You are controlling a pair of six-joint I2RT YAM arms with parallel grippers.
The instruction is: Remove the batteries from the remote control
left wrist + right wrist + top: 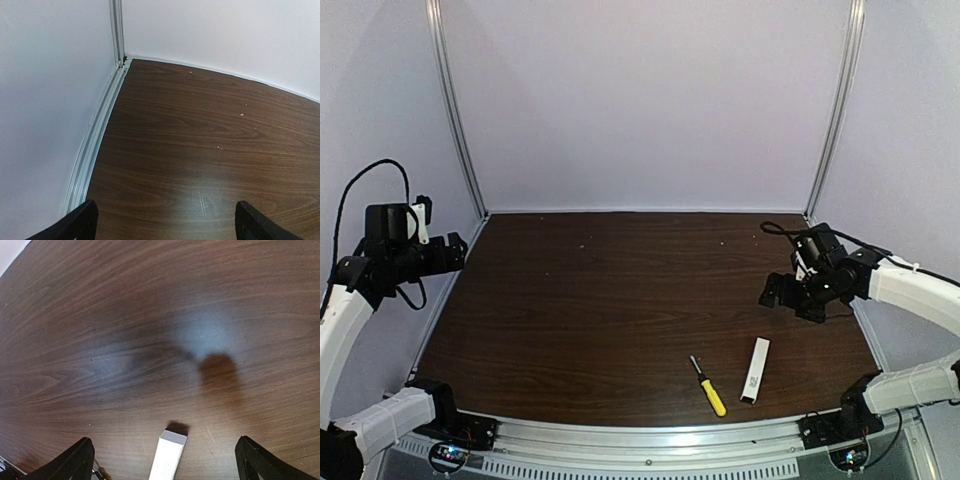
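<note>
The white remote control (755, 369) lies on the dark wooden table (620, 300) near the front right, with a small dark mark near its near end. Its far end shows between my right fingers in the right wrist view (167, 455). No batteries are in view. My right gripper (782, 291) is open and empty, held above the table behind the remote. My left gripper (460, 252) is open and empty at the far left edge, over bare table in the left wrist view (165, 222).
A yellow-handled screwdriver (708, 386) lies just left of the remote; its tip shows by the right wrist view's lower left (102, 473). White walls and metal frame posts (458, 110) enclose the table. A metal rail (650, 440) runs along the near edge.
</note>
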